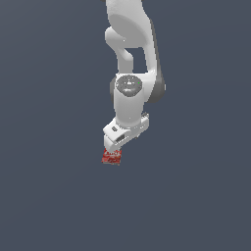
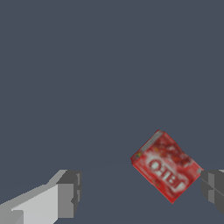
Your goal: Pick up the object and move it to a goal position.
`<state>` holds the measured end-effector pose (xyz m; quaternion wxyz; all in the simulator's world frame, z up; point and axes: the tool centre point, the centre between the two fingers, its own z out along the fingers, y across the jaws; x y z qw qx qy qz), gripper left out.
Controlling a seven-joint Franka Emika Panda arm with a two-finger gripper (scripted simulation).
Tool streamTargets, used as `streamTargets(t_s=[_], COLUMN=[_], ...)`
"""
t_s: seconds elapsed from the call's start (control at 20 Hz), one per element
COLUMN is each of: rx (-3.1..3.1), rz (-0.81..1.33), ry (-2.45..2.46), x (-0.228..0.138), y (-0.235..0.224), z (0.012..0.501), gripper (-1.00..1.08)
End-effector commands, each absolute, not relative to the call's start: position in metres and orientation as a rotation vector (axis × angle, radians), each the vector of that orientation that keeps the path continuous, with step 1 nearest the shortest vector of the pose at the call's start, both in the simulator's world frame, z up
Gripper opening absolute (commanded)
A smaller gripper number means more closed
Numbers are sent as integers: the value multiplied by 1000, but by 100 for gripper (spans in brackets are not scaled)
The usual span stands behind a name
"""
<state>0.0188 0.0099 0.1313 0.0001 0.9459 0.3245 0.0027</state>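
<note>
Gripper hanging with fingers spread wide, not pinching anything. Red box lying flat on grey floor between fingers, sitting close to one finger pad, maybe touching, well apart from other. Showing white letters on top face, turned at angle. Seen in exterior view just under gripper, box partly hiding behind white arm.

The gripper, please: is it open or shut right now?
Open. In the wrist view the gripper's fingers stand wide apart; the red box sits unclamped near one.
</note>
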Motion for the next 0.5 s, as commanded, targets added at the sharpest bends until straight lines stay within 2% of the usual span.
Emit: streamTargets(t_s=[0.0,0.45], rx=[2937,2798], rz=[7,1], ry=[1111,1421], x=[20,24], y=[4,-17], z=[126,108], gripper=[100,100])
